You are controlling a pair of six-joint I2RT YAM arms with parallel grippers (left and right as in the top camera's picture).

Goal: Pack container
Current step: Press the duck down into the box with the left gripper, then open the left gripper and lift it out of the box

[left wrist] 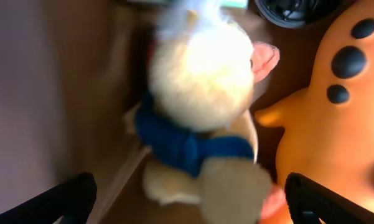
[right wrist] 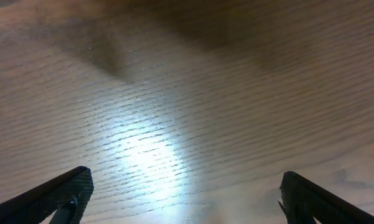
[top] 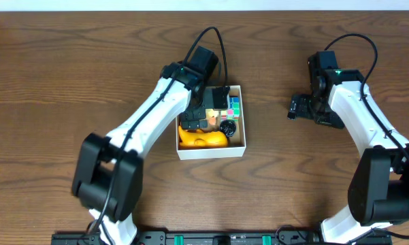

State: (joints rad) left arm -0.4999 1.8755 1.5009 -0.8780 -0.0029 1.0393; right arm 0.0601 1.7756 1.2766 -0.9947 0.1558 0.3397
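Observation:
The container (top: pixel 211 154), a white-walled square box, sits mid-table. My left gripper (top: pixel 203 112) reaches down into it. In the left wrist view that gripper (left wrist: pixel 190 196) is open, its two fingers wide apart. Between them, untouched, lies a cream plush duck (left wrist: pixel 199 93) with a blue scarf. Beside the duck lies an orange toy with dark spots (left wrist: pixel 336 124), and the same orange toy (top: pixel 203 139) fills the box's front part. The pale container wall (left wrist: pixel 18 93) runs along the left. My right gripper (top: pixel 296 107) hovers open over bare wood, away from the box, with nothing between its fingers (right wrist: pixel 187 196).
A colourful cube (top: pixel 235 105) and a black round thing (top: pixel 228 127) also lie in the box. The black round thing (left wrist: pixel 292 9) shows at the top edge of the left wrist view. Brown wooden table (top: pixel 54 82) surrounds the box.

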